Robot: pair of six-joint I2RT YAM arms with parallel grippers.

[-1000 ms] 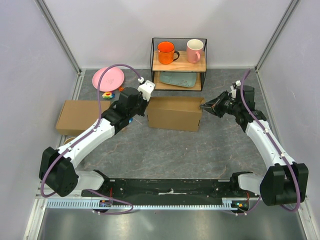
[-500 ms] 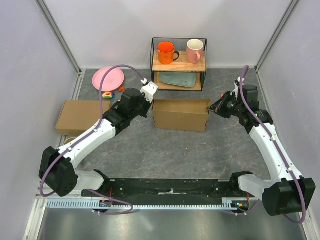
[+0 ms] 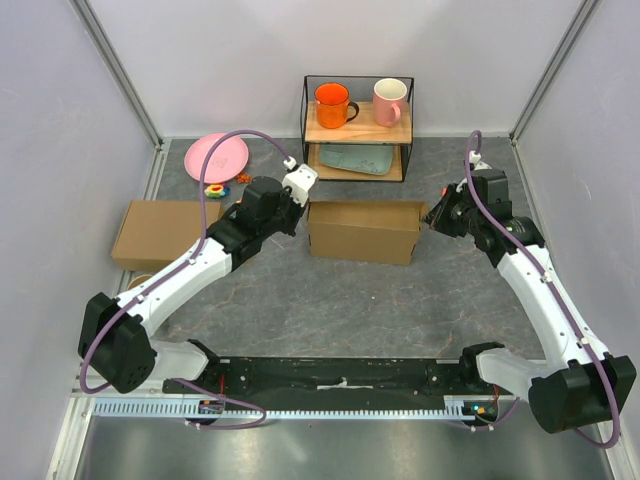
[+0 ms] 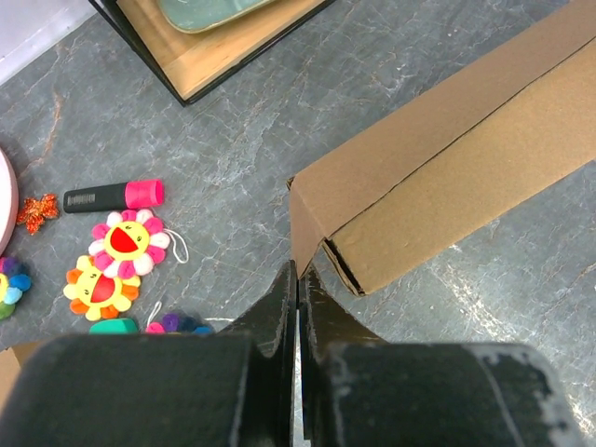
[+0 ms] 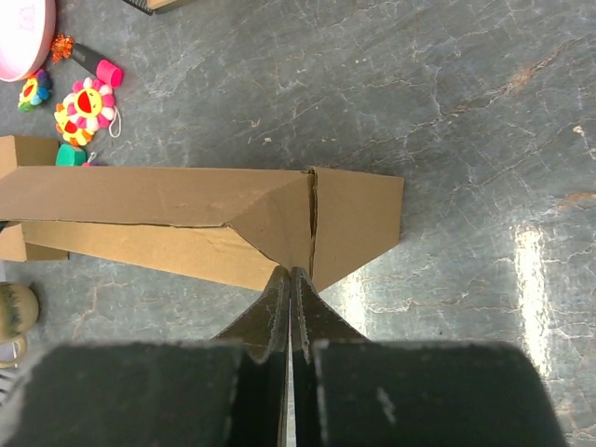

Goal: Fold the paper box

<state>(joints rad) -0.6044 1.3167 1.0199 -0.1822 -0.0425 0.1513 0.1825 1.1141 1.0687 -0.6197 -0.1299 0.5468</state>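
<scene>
The paper box (image 3: 362,230), plain brown cardboard and box-shaped, lies across the middle of the table. My left gripper (image 3: 300,212) is at its left end. In the left wrist view that gripper (image 4: 298,270) is shut, with the pointed corner of an end flap of the box (image 4: 447,158) running into its tips. At the right end is my right gripper (image 3: 430,214). In the right wrist view it (image 5: 291,272) is shut, its tips against the lower corner of the box's end flap (image 5: 358,223); nothing shows between them.
A second brown box (image 3: 155,232) sits at the left. A wire shelf (image 3: 358,125) behind holds an orange mug, a pink mug and a teal tray. A pink plate (image 3: 217,155), flower toys (image 4: 116,251) and a marker (image 4: 112,196) lie at the back left.
The box has shifted to the right and squared up. My left gripper followed it right; my right gripper drew back to the right and slightly toward the front.
</scene>
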